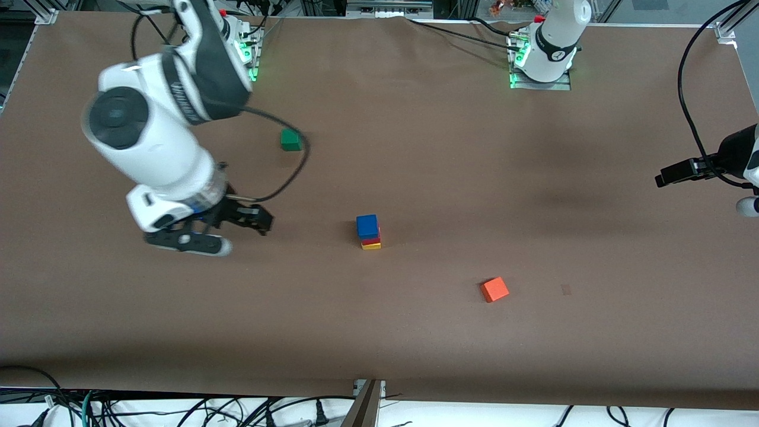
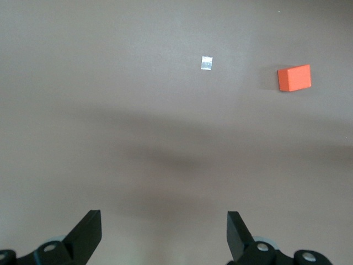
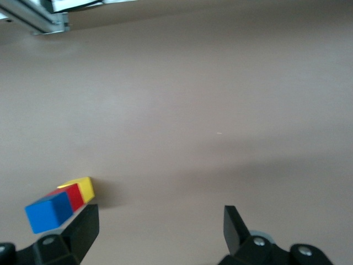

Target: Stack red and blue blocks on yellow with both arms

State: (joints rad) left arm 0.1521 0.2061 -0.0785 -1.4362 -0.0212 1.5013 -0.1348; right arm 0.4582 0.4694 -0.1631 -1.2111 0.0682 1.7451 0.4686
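While stacked near the middle of the tabletop (image 1: 415, 332), blue block (image 1: 367, 226) on top, red block (image 1: 372, 241) beneath it, yellow cube (image 1: 372, 246) at the bottom as a thin strip in the front view; all three faces plain in the right wrist view (blue (image 3: 48, 213), red (image 3: 70, 196), yellow (image 3: 83, 187)), the tower leaning out of frame past one finger. Right gripper (image 1: 222, 228) high over bare brown surface toward the right arm's end, well apart from the tower, fingers (image 3: 83, 229) spread wide and holding nothing. Left gripper (image 2: 164, 234) over the left arm's end of the tabletop, only partly caught at the front view's edge, fingers (image 2: 88, 234) likewise wide apart and empty. Orange cube (image 1: 494, 289) nearer to the front camera than the tower and toward the left arm's end, alone, also seen from the left wrist (image 2: 294, 78) with a small pale square mark (image 2: 207, 63) near it; tower not shown there. Green cube (image 1: 290, 140) farther from the front camera than the tower, under a looping black cable (image 1: 284, 178). Wide open brown cover around every cube, soft shadows across it. Metal frame rail (image 3: 38, 16) along the edge in the right wrist view; tangled cables (image 1: 178, 412) below the near edge.
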